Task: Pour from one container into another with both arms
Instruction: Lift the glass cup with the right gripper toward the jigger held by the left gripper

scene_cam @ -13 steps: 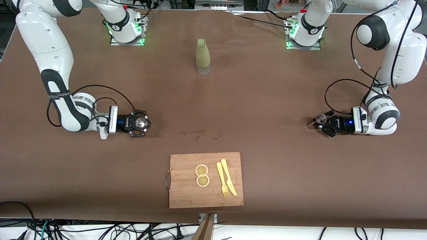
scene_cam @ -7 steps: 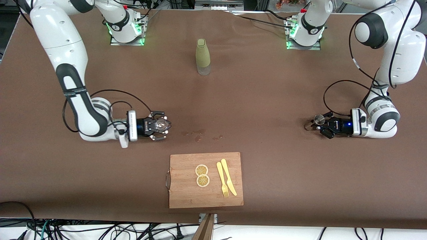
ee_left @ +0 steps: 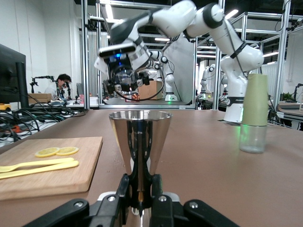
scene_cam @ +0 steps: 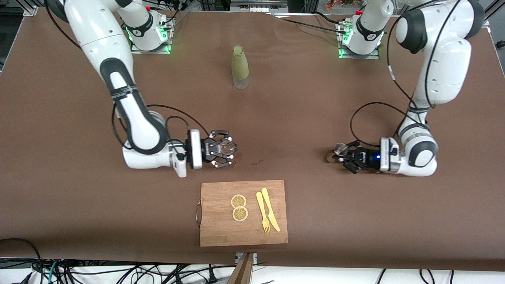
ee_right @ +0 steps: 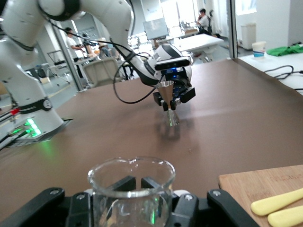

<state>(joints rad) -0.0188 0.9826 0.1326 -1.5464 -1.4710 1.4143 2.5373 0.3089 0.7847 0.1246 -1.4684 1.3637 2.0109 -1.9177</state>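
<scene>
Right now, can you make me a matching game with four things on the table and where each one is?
Things:
1. glass beaker
2. metal jigger
3. lemon slices
4. green bottle

Places:
A. standing alone on the table between the two arm bases
B. gripped in the left hand
C. on the cutting board, beside the yellow fork
D. gripped in the right hand

Pairs: 1-D, 2-B, 3-C, 4-A
</scene>
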